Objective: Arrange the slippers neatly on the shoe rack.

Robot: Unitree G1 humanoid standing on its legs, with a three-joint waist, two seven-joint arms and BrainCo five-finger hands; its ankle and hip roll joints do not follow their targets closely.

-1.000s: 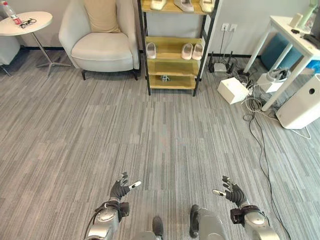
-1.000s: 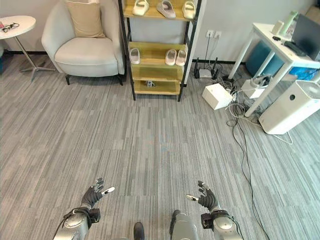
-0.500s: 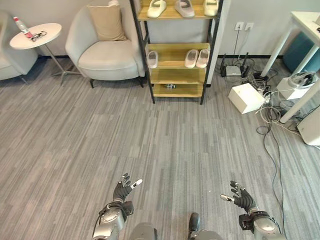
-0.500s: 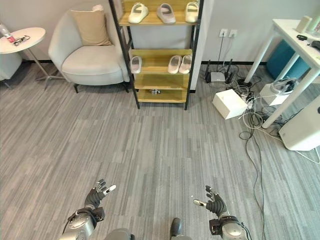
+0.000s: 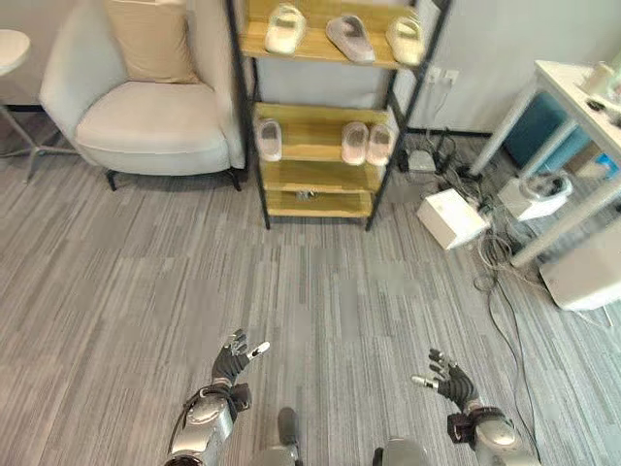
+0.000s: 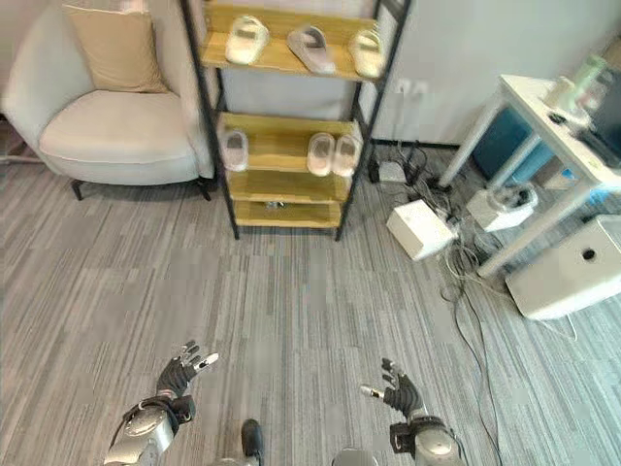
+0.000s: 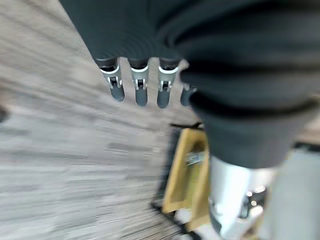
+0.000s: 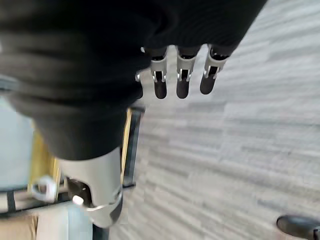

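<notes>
A wooden shoe rack [image 5: 320,115] with black posts stands against the far wall. Its top shelf carries three slippers [image 5: 346,36], the middle one turned askew. The middle shelf holds a single slipper [image 5: 268,139] on the left and a pair [image 5: 367,143] on the right. Far below, near the bottom of the view, my left hand [image 5: 233,359] and right hand [image 5: 445,377] hover over the floor, both open and holding nothing. The rack [image 7: 189,185] also shows past my left hand's fingers [image 7: 140,90].
A pale armchair [image 5: 146,116] with a tan cushion stands left of the rack. Right of it lie a white box [image 5: 450,217], a tangle of cables [image 5: 505,252], a white table [image 5: 577,107] and a white appliance [image 6: 568,277]. Grey striped carpet [image 5: 320,291] stretches between me and the rack.
The whole picture has shifted, so the camera moved: the rack now sits slightly left and nearer, the side table has slid to the far left edge of the view. Both hands stay open in the same low spot.
</notes>
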